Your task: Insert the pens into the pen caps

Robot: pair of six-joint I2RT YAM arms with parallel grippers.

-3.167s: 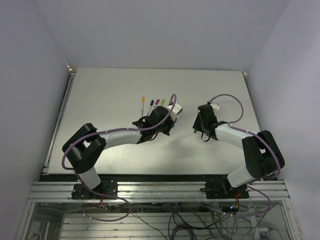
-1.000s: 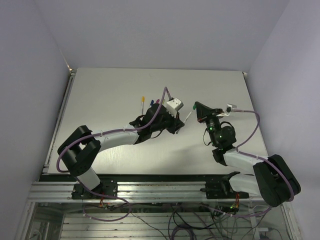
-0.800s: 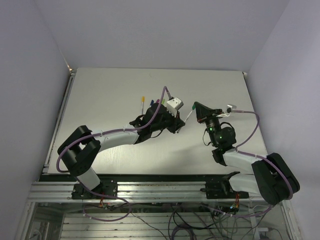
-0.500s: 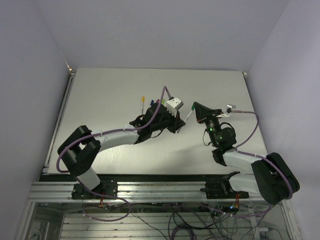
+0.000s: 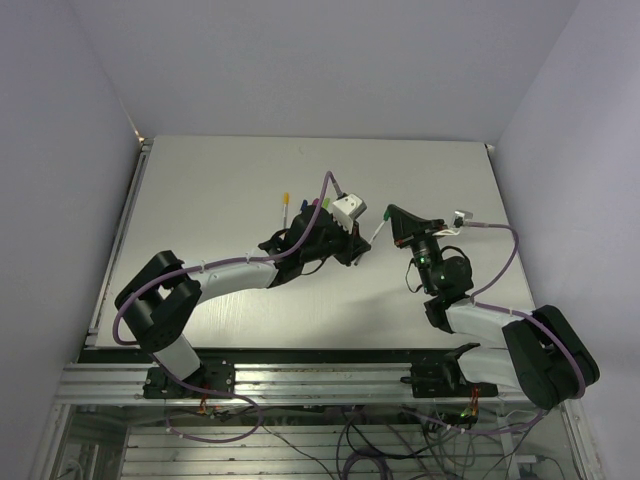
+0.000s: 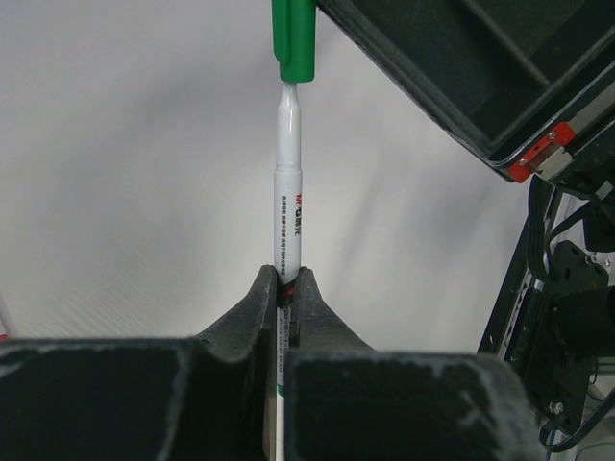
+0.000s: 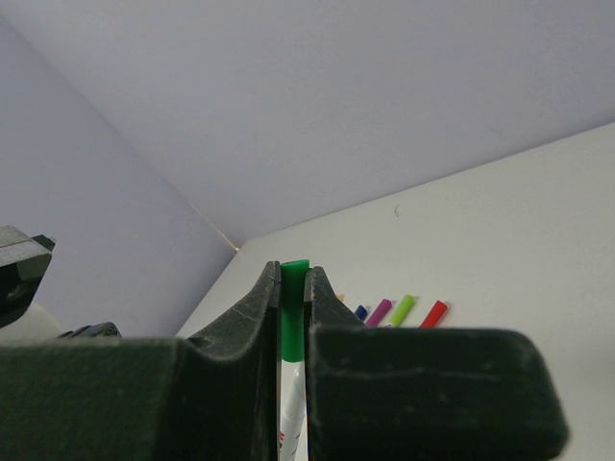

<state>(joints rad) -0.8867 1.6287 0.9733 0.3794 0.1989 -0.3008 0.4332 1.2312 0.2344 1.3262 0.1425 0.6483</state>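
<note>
My left gripper [image 6: 285, 279] is shut on a white pen [image 6: 286, 182] with printed lettering, and the pen points away from me. Its front end is at the mouth of a green pen cap [image 6: 292, 38]. My right gripper [image 7: 293, 276] is shut on that green pen cap [image 7: 293, 312], and the white pen [image 7: 291, 408] shows below it between the jaws. In the top view the pen [image 5: 376, 230] bridges the left gripper [image 5: 361, 243] and the right gripper [image 5: 391, 216] above the table. Several other pens [image 7: 403, 309] with coloured ends lie in a row on the table.
The row of pens [image 5: 302, 204] lies on the white table [image 5: 220, 180] just behind the left arm's wrist. Lilac walls close in the back and both sides. Purple cables loop off both arms.
Since the earliest frame both arms have moved higher and brought the pen and the green cap together. Over the last second almost nothing has moved.
</note>
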